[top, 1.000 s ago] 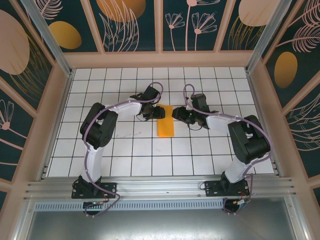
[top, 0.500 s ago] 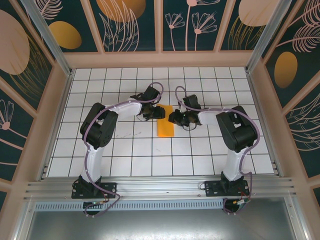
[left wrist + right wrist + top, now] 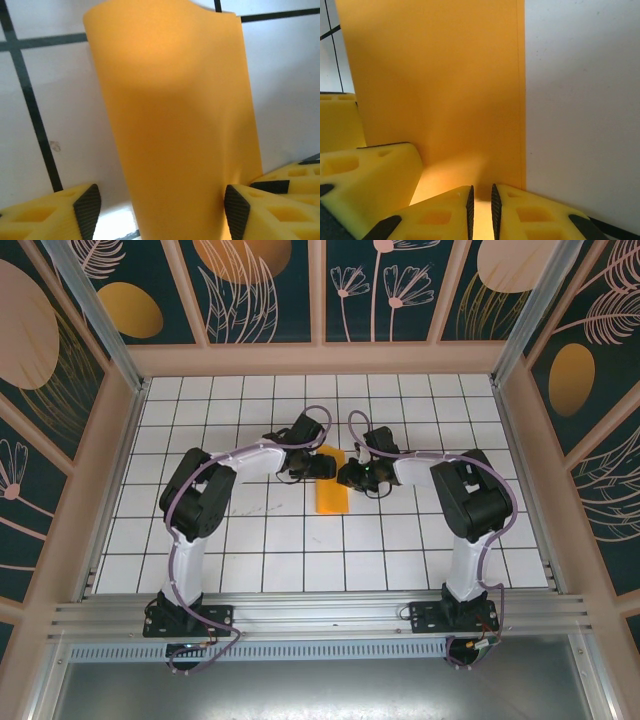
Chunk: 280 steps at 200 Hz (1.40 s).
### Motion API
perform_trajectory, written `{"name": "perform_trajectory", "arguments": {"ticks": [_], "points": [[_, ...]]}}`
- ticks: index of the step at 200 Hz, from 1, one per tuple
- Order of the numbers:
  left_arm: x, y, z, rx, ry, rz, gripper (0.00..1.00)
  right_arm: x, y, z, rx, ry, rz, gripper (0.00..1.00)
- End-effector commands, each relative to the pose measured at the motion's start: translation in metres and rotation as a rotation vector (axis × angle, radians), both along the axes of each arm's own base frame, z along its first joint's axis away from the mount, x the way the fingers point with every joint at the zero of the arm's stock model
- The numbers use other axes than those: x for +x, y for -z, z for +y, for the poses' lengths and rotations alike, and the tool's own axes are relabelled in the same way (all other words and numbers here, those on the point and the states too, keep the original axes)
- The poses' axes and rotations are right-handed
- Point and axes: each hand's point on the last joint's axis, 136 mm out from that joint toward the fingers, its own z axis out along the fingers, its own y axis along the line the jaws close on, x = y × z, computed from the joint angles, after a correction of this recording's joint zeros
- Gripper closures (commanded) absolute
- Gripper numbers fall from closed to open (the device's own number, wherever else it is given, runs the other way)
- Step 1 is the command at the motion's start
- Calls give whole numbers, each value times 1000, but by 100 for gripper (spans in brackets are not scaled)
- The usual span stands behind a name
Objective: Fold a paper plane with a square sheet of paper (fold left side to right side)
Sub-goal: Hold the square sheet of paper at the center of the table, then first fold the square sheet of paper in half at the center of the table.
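The square sheet of paper (image 3: pixel 331 495) lies between both hands. The left hand (image 3: pixel 160 212) is released, fingers straddling it; the right hand (image 3: pixel 481 202) is clenched on its edge. White gridded tabletop (image 3: pixel 250 540) below; dark patterned walls (image 3: pixel 260 290) surround.

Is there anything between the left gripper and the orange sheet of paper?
Nothing visible stands between them. The left gripper has its jaws open, and the sheet of paper reaches directly in between them.

Both arms are bent inward toward each other. The fingers (image 3: pixel 86 206) of the left gripper (image 3: pixel 321 468) are held wide apart; those of the right gripper (image 3: pixel 346 477) are pressed nearly together.
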Motion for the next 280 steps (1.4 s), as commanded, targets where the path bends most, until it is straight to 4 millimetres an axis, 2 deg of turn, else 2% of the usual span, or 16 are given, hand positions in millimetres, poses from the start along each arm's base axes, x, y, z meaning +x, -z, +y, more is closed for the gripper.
{"name": "perform_trajectory", "arguments": {"ticks": [1, 24, 36, 49, 74, 104, 139, 174, 240, 280], "points": [[15, -43, 6, -18, -35, -133, 27, -20, 37, -14, -122, 0, 98, 80], [11, -61, 5, -75, -41, -164, 30, -20, 39, -14, -132, -2, 104, 83], [6, -67, -1, -128, -21, -163, 39, -21, 39, -14, -134, -2, 106, 84], [0, -70, -13, -196, 15, -146, 52, -21, 41, -15, -136, -2, 108, 84], [-11, -62, -33, -299, 83, -70, 73, -21, 40, -14, -138, -5, 108, 85], [-14, -36, -33, -278, 80, -15, 86, -21, 41, -15, -145, -4, 110, 85], [-18, -6, -28, -233, 69, 29, 94, -22, 41, -15, -146, -3, 113, 85], [-20, 12, -18, -179, 61, 36, 97, -22, 42, -16, -158, -8, 114, 85], [-22, 32, 8, -145, 28, 55, 98, -25, 45, -21, -185, -12, 129, 86], [-19, 33, 32, -169, -13, 56, 96, -26, 46, -21, -187, -16, 129, 86]]}}
